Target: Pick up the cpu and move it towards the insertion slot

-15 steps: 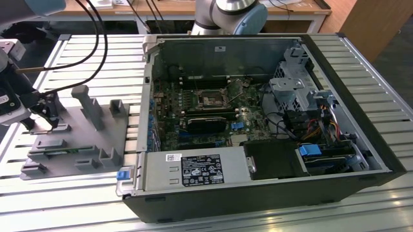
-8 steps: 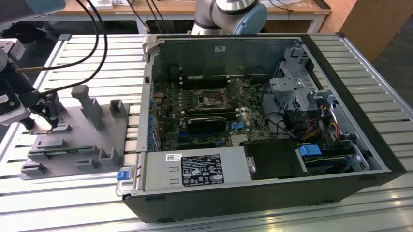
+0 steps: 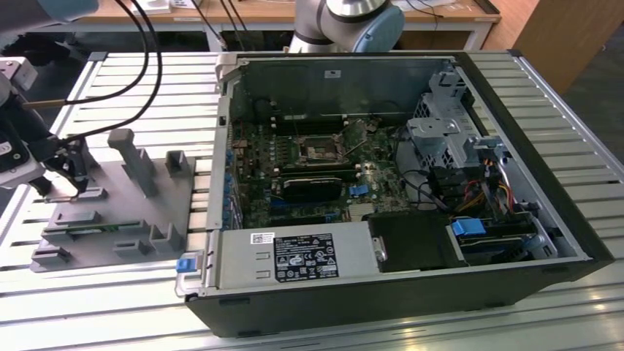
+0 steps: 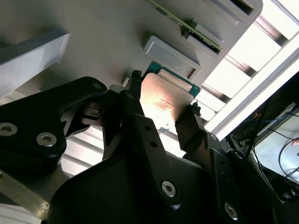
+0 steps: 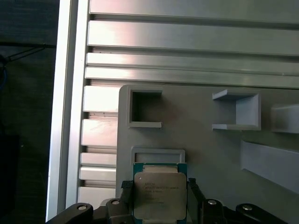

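Note:
The cpu [image 5: 159, 193], a flat square chip with a shiny silver top on a green board, sits between my gripper's [image 5: 160, 186] two black fingers, which press against its opposite edges. In the second wrist view the cpu [image 4: 161, 100] reflects light between the same fingers of the gripper [image 4: 164, 93]. The chip is at or just above the grey fixture plate [image 5: 201, 144]. In the exterior view my gripper [image 3: 58, 186] is low over the fixture plate [image 3: 107, 219] at the exterior view's left. The insertion slot [image 3: 320, 150] is a black square socket on the motherboard, well to the exterior view's right of the gripper.
The open computer case [image 3: 527, 102] has tall walls around the motherboard. A long black card [image 3: 312, 186] and a small blue connector [image 3: 358, 190] lie just in front of the socket. Grey upright blocks [image 3: 131, 157] stand on the fixture. Slatted aluminium table [image 5: 187, 42] lies underneath.

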Controlling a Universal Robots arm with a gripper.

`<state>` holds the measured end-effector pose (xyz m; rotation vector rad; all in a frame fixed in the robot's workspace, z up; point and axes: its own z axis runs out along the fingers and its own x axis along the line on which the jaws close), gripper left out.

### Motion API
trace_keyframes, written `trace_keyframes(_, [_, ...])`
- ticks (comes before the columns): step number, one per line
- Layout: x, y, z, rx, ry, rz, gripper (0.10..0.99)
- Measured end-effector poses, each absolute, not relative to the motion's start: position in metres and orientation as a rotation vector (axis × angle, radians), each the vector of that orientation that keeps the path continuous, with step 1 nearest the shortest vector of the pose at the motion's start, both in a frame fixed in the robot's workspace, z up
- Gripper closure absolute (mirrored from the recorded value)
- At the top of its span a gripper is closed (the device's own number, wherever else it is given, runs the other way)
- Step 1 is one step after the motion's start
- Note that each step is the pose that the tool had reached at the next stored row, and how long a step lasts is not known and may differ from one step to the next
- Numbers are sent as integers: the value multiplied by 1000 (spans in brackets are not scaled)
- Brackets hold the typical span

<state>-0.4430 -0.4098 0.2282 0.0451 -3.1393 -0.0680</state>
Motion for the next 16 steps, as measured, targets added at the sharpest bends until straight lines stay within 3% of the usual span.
trace_keyframes(16, [-443, -410, 231, 45, -3139, -68, 545])
